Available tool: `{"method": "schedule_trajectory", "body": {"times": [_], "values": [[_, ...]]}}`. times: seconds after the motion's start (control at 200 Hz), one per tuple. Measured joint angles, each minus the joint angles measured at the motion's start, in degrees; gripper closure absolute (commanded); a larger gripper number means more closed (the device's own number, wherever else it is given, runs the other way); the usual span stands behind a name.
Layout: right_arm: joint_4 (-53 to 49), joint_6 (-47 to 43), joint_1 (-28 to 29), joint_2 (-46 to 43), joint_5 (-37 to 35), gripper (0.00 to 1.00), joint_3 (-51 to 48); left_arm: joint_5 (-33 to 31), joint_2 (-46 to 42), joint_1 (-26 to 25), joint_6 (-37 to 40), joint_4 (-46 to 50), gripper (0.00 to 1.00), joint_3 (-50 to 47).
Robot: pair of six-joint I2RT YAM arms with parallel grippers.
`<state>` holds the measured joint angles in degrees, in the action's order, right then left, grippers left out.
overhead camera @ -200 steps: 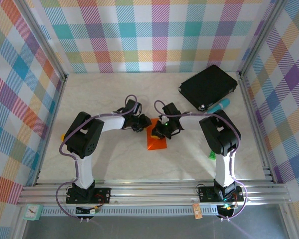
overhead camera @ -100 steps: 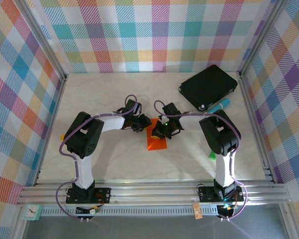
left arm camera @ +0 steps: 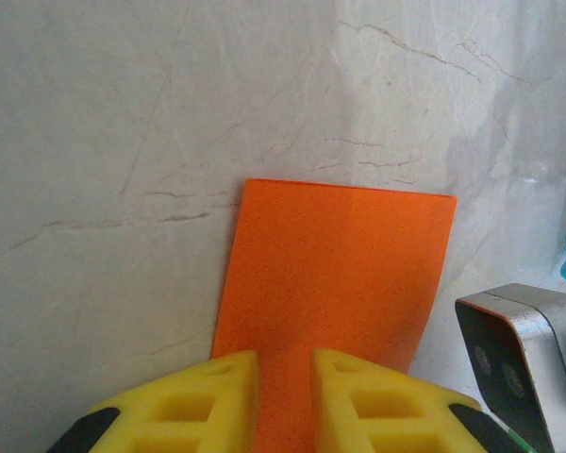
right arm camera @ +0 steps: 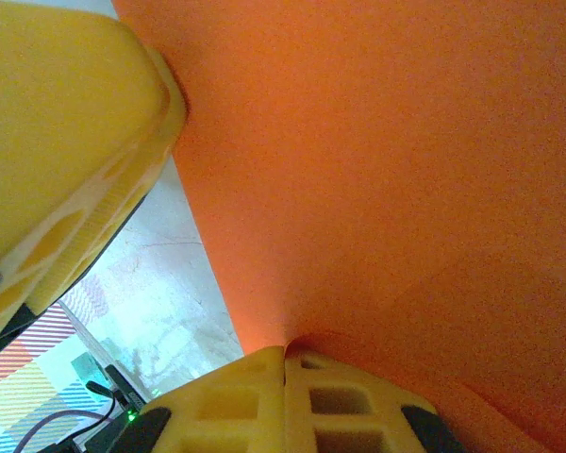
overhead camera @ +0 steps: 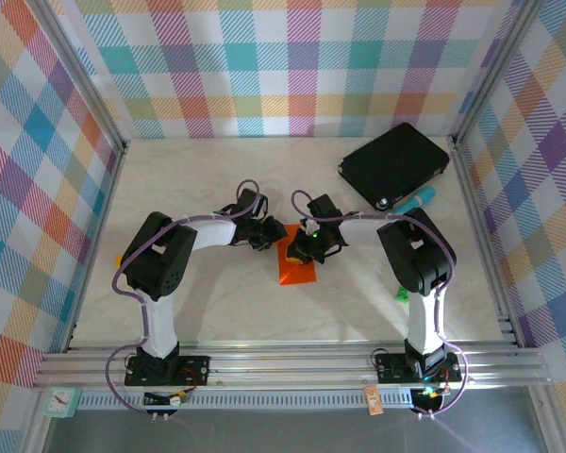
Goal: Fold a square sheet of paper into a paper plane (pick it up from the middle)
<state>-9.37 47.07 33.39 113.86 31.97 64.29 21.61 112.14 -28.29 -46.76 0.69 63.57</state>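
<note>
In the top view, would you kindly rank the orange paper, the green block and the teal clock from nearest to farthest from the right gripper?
1. orange paper, held by the right gripper.
2. green block, beside the right arm.
3. teal clock, front-left corner.
</note>
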Motion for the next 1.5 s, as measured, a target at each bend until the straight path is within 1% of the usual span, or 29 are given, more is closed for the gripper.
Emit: {"method": "schedule_trajectory", "body": {"times": [0.18,0.3,0.415,0.49,0.585,0.72,0.87,1.1,1.205,1.385,1.47,1.5], "values": [[-1.0,0.0,0.0,0.5,0.0,0.93,0.7,0.0,0.0,0.0,-0.3,0.0,0.76,0.0],[-1.9,-0.1,0.0,0.8,0.0,0.88,1.4,-0.3,-0.6,0.0,-0.8,0.2,0.72,-0.1],[-2.3,-0.2,0.0,0.8,0.1,0.76,2.0,-3.3,-3.3,0.2,-1.4,2.3,0.69,-1.5],[-2.3,-0.5,0.1,0.8,0.3,0.71,2.4,-6.7,-6.3,0.7,-1.7,4.9,0.68,-2.6],[-2.3,-0.8,0.0,0.8,0.7,0.67,2.6,-10.6,-10.7,2.0,-1.6,7.2,0.68,-4.1],[-2.3,-0.9,0.0,0.8,1.0,0.66,2.7,-13.0,-15.0,3.8,-1.6,7.9,0.67,-7.1],[-2.3,-1.1,0.0,0.8,1.1,0.65,2.7,-11.4,-16.2,4.1,-1.3,7.3,0.71,-9.8],[-2.1,-1.5,0.0,0.6,1.1,0.6,2.7,-6.9,-16.6,2.8,-1.3,3.0,0.74,-12.6],[-2.1,-1.6,0.1,0.6,1.0,0.62,2.7,-5.6,-16.8,1.9,-1.7,1.3,0.77,-14.2],[-3.0,-2.5,0.2,0.7,-0.5,0.79,2.6,-3.8,-16.8,0.7,-3.3,-2.4,0.92,-16.1],[-3.8,-2.8,0.2,0.8,-1.3,0.85,2.6,-3.0,-16.7,-0.2,-3.6,-4.0,1.0,-16.3],[-3.9,-2.9,0.2,0.9,-1.5,0.87,2.6,-2.7,-16.7,-0.6,-3.8,-4.4,1.0,-16.3]]}}
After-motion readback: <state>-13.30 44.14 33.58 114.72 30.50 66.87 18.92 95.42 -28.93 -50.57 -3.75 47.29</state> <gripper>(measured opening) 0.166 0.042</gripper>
